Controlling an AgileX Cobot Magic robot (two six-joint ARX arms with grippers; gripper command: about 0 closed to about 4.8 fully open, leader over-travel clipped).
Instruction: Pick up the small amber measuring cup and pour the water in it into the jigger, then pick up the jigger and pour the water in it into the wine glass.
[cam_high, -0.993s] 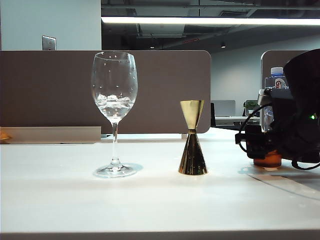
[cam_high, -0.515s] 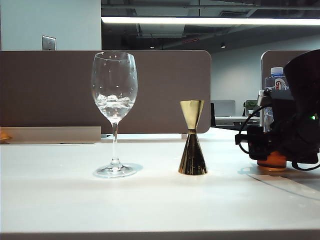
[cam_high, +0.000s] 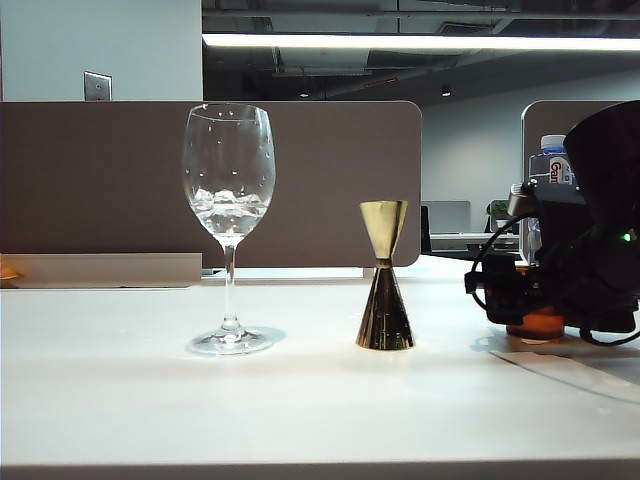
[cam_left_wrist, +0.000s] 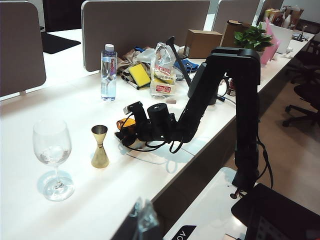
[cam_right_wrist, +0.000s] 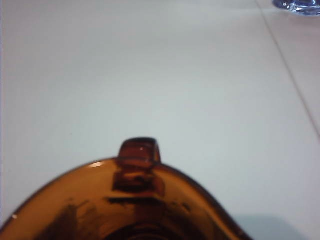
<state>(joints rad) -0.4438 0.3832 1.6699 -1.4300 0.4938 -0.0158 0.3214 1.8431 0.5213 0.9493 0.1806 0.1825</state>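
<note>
The wine glass (cam_high: 229, 200) stands on the left of the white table with a little water (cam_high: 228, 214) in its bowl. The gold jigger (cam_high: 385, 292) stands upright to its right. At the far right my right gripper (cam_high: 505, 292) hangs low at the small amber measuring cup (cam_high: 537, 322), whose base is on or just above the table. The left wrist view has the gripper's fingers (cam_left_wrist: 131, 107) on either side of the cup (cam_left_wrist: 123, 123). The cup's rim and handle (cam_right_wrist: 140, 152) fill the right wrist view; no fingers show. Only a blurred tip of my left gripper (cam_left_wrist: 142, 220) shows, off the table's front edge.
A clear plastic bottle with a white cap (cam_left_wrist: 108, 71) stands behind the cup. Further back lie a yellow item (cam_left_wrist: 139, 75), a snack bag (cam_left_wrist: 162, 75), a cardboard box (cam_left_wrist: 202, 43) and a plant (cam_left_wrist: 252, 37). Brown partition panels (cam_high: 120, 180) close the back. The right arm's black links (cam_left_wrist: 235, 65) rise off the table's side.
In the exterior view my right gripper has shifted slightly left over the amber cup. The cup, jigger and wine glass stand where they did.
</note>
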